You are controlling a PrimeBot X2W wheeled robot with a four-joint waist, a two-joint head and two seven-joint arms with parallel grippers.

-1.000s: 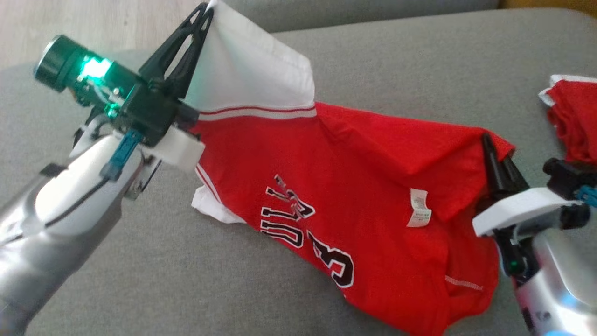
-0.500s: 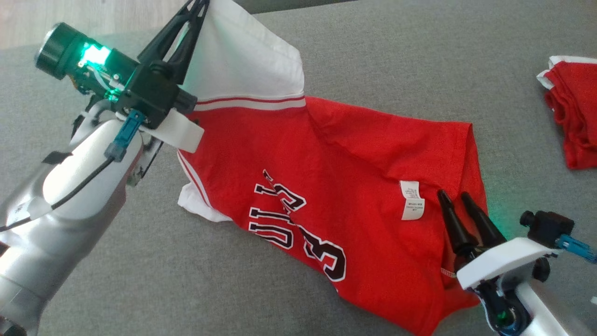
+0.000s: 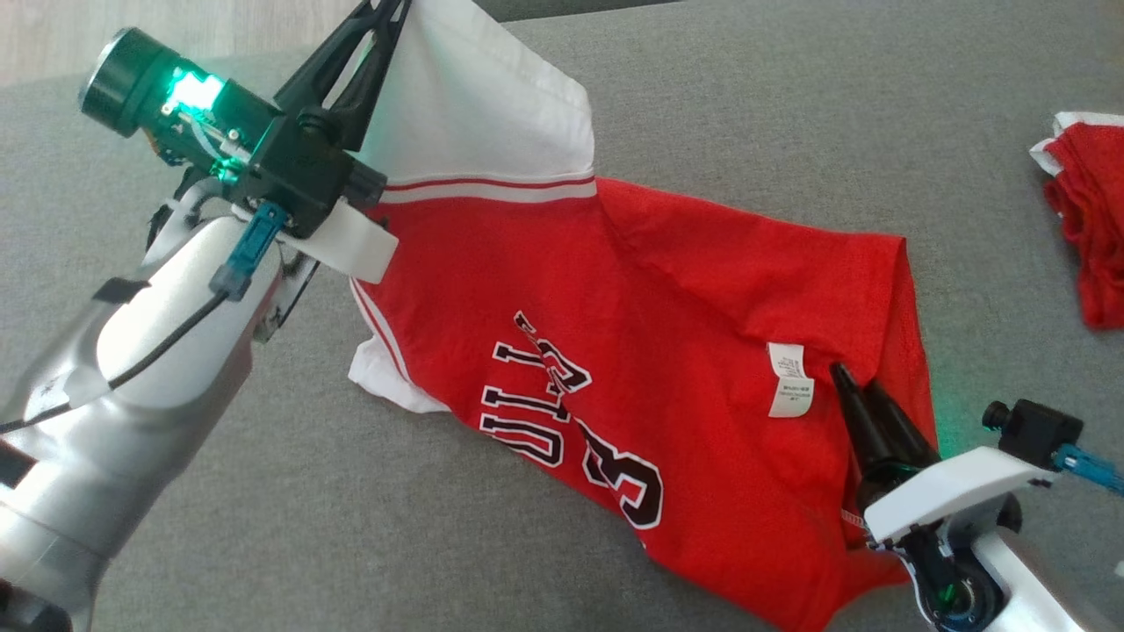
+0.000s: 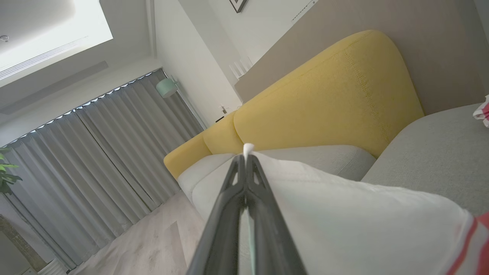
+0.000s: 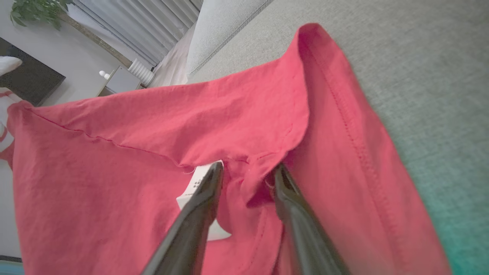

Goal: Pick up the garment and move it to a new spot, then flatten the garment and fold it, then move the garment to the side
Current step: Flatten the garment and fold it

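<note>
At upper left of the head view, pinched the white sleeve of the red-and-white printed cloth jersey (image 3: 667,325) in the left gripper (image 3: 386,17), fingers pressed together, and held it above the grey fabric sofa cushion (image 3: 790,105). Lay stretched diagonally from there down to lower right. At lower right, straddled a red fold beside the small white label (image 3: 790,391) with the spread fingers of the right gripper (image 3: 856,382), not yet closed on it. Judged nearer to this hem end, so probably needed only to close there.

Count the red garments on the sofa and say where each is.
2. The red jersey lies across the grey cushion, white sleeve pinched by the left gripper. A second red garment sits bunched at the head view's right edge, cut off; others may be hidden.
</note>
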